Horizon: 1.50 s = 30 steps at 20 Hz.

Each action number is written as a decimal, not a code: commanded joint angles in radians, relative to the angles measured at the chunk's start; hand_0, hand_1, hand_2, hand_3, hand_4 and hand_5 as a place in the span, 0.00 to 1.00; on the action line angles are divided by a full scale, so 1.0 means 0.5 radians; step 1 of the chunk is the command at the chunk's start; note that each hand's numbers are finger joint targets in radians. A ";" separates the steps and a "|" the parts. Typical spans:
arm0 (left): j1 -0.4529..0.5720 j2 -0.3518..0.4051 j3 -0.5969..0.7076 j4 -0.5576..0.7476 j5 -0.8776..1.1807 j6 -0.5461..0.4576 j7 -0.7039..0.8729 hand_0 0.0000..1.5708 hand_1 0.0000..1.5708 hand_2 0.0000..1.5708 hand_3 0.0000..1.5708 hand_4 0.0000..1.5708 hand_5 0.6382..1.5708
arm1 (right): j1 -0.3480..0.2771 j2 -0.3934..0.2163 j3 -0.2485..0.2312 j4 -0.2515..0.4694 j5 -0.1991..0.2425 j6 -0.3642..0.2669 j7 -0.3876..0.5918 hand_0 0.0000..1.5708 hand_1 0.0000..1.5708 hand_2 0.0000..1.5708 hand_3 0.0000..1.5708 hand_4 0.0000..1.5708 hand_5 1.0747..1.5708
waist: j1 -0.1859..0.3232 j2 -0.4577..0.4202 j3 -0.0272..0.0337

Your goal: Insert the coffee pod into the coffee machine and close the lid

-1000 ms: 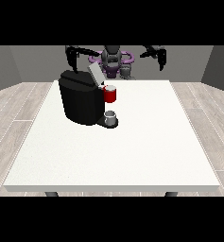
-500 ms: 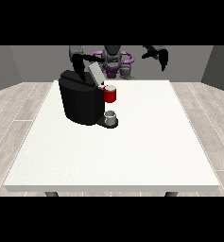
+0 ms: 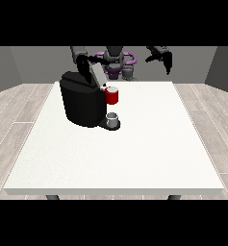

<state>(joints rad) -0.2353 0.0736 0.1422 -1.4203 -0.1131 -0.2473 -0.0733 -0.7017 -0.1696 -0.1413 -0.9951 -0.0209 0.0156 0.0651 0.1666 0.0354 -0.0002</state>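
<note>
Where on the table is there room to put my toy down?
The table is bare along its near edge and on the whole side at the view's right. It is crowded at the far corner at the view's left, where the coffee machine, a red thing at the machine and a grey thing stand.

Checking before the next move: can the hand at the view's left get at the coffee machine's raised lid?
Probably yes. That hand hangs over the top of the coffee machine, beside its raised lid, with nothing between them.

hand at the view's left (image 3: pixel 82 64) lowered behind machine lid (image 3: pixel 95 73), seemingly
</note>
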 commanded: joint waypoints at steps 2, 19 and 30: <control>0.015 0.042 -0.003 -0.028 0.001 0.000 0.061 0.00 0.00 0.00 0.00 0.22 1.00 | -0.099 -0.020 0.068 0.025 0.071 0.024 -0.015 0.00 0.00 0.00 0.00 0.13 1.00 | -0.005 0.033 0.000; -0.097 0.006 -0.085 0.065 -0.051 0.009 -0.095 0.00 0.00 0.00 0.00 0.21 1.00 | -0.507 -0.006 0.240 -0.091 0.290 -0.058 0.203 0.00 0.00 0.00 0.00 0.06 1.00 | 0.186 0.166 -0.001; -0.256 -0.066 -0.166 0.038 -0.037 -0.012 -0.089 0.00 0.00 0.00 0.00 0.27 1.00 | -0.625 -0.074 0.183 -0.218 0.362 -0.118 0.339 0.00 0.00 0.00 0.00 0.06 1.00 | 0.441 0.333 0.002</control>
<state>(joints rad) -0.3376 0.0601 0.0749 -1.4050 -0.1279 -0.2595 -0.1140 -0.9107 -0.3143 -0.0956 -1.0494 0.1990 -0.0614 0.3487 0.2998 0.1776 0.0293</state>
